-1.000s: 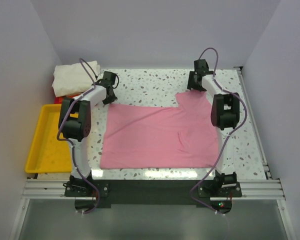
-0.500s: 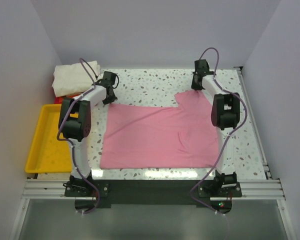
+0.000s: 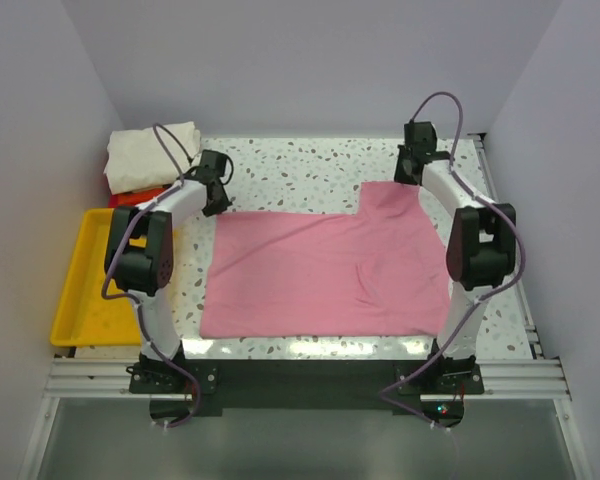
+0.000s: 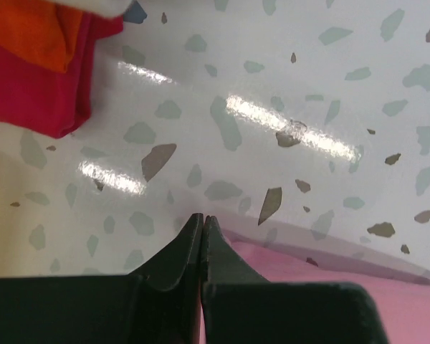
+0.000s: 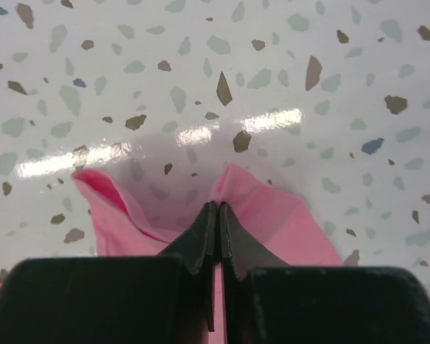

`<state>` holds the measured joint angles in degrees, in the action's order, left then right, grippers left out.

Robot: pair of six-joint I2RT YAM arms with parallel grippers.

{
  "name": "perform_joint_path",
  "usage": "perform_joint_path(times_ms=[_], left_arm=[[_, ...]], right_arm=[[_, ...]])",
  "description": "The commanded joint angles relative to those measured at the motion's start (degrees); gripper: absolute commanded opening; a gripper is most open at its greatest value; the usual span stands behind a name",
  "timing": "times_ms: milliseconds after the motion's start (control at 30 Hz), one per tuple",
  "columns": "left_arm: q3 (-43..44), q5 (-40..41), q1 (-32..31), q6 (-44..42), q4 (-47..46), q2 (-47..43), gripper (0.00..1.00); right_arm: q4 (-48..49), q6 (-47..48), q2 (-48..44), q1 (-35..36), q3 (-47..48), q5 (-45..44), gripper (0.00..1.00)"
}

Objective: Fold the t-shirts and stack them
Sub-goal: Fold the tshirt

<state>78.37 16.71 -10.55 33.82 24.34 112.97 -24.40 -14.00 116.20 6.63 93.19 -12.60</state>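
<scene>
Both arms have swung outward over the speckled white table (image 3: 310,160), drawing the far right corner of the light pink cloth t-shirt (image 3: 320,270) rightward. It lies flat, partly folded. The folded cream-white, orange and red shirts (image 3: 150,158) wait stacked at the far left. The right end effector (image 5: 216,208) pinches the puckered far edge, likely to lift it. The left end effector (image 4: 202,221) is pressed together at the far left corner, and I cannot tell whether it has cloth.

Four t-shirts, one tray, two arms, one bench.
T-shirts: one pink t-shirt (image 3: 320,275), one cream-white t-shirt (image 3: 150,155), one orange t-shirt (image 4: 29,29), one red t-shirt (image 4: 36,93). Also one yellow tray (image 3: 80,290), one left arm (image 3: 145,260), one right arm (image 3: 475,250), one bench (image 3: 300,170).
</scene>
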Motion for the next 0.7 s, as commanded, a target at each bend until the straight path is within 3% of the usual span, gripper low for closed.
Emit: perform_joint_path(times_ms=[0, 267, 667], left_arm=[[-3.7, -1.5, 0.4, -0.3, -4.9, -8.2, 0.0], [-12.1, -2.7, 0.4, 2.4, -6.8, -16.6, 0.0], [-26.3, -2.6, -0.5, 4.9, -8.5, -32.3, 0.0]], right_arm=[[3.8, 0.8, -10.7, -0.1, -5.5, -1.6, 0.0], [5.6, -3.1, -28.0, 0.0, -22.8, -2.3, 0.0], [-1.5, -3.9, -47.5, 0.0, -34.2, -1.7, 0.0]])
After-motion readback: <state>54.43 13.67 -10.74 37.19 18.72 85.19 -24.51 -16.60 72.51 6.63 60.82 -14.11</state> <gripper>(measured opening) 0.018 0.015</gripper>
